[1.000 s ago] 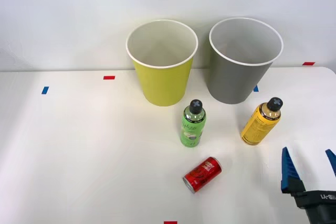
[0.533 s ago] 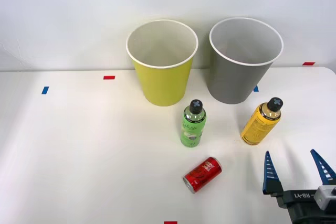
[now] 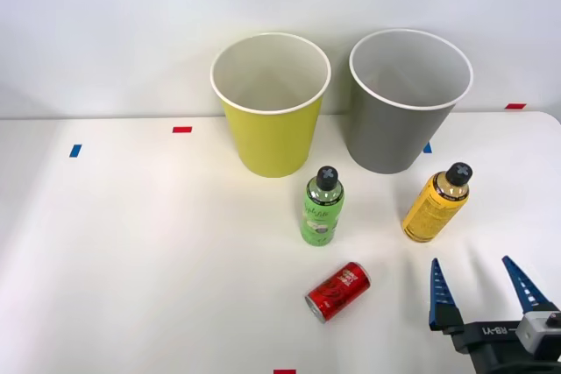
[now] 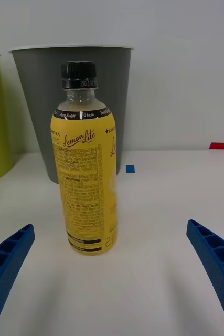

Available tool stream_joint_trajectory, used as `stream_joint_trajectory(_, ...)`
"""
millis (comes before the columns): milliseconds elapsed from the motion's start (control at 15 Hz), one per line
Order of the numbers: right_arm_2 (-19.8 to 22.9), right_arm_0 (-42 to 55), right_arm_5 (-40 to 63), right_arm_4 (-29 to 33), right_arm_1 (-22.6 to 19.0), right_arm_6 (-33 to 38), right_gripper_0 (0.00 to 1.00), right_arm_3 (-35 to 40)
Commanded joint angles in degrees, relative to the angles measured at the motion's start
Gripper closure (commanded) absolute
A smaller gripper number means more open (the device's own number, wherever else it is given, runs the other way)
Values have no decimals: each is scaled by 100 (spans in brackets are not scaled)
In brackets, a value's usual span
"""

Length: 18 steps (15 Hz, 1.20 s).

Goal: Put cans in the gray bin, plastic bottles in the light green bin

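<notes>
My right gripper (image 3: 480, 282) stands open low over the table's near right, a short way in front of the upright yellow bottle (image 3: 434, 204). In the right wrist view that yellow bottle (image 4: 85, 168) stands between and beyond my blue fingertips (image 4: 9, 252), untouched. A green bottle (image 3: 322, 208) stands upright mid-table. The red can (image 3: 338, 290) lies on its side nearer me. The light green bin (image 3: 272, 107) and the gray bin (image 3: 405, 102) stand side by side at the back; the gray bin (image 4: 43, 100) rises right behind the yellow bottle.
Small red and blue tape marks (image 3: 181, 130) dot the white table (image 3: 131, 260). A white wall closes the back. The table's right edge curves in at the back.
My gripper has slid left and slightly nearer, lining up in front of the yellow bottle, fingers still open. Bottles, can and bins have not moved.
</notes>
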<state>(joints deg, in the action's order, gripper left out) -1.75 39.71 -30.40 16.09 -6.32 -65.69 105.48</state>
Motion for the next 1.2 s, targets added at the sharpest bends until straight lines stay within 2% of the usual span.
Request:
stream_joint_trajectory(67, -264, 108, 17, 131, -27, 241, 0, -1)
stream_joint_trajectory(333, -677, 239, 140, 184, -475, 249, 0, -1)
stream_joint_trajectory(467, -739, 275, 140, 166, -633, 249, 0, -1)
stream_joint_trajectory(933, -862, 626, 61, 140, -545, 197, 0, -1)
stream_joint_trajectory(1200, -827, 740, -282, -264, -536, 162, 0, -1)
